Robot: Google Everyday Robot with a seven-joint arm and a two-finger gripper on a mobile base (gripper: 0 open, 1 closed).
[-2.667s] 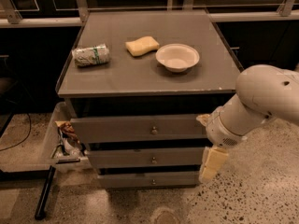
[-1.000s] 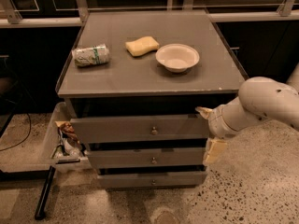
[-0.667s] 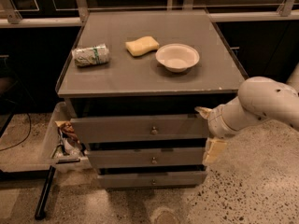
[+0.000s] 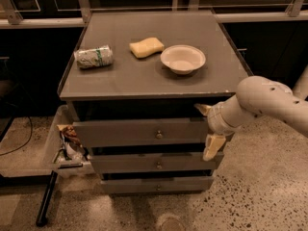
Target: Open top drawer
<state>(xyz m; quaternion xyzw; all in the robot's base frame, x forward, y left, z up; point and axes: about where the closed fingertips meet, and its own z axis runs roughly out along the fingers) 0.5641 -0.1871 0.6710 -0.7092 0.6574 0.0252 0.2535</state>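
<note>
A: Where is the gripper (image 4: 202, 132)?

B: At the right end of the top drawer (image 4: 139, 133). Its two fingers are spread apart, one above the panel's top edge and one below its bottom edge.

A: How does the drawer lie?

B: Its long axis runs level, leftward from the gripper. The flat front faces the camera, with the knob (image 4: 159, 134) left of the fingers.

A: Any writing?

B: The crushed can (image 4: 94, 57), up and far left of the gripper, has a green and white label, but it is unreadable.

A: Containers?

B: The white bowl (image 4: 183, 59), above the gripper on the cabinet top (image 4: 144, 81), holds nothing. A yellow sponge (image 4: 146, 47) lies just left of it. A clear bin (image 4: 29, 150) on the floor, far left, holds clutter I can't identify.
</note>
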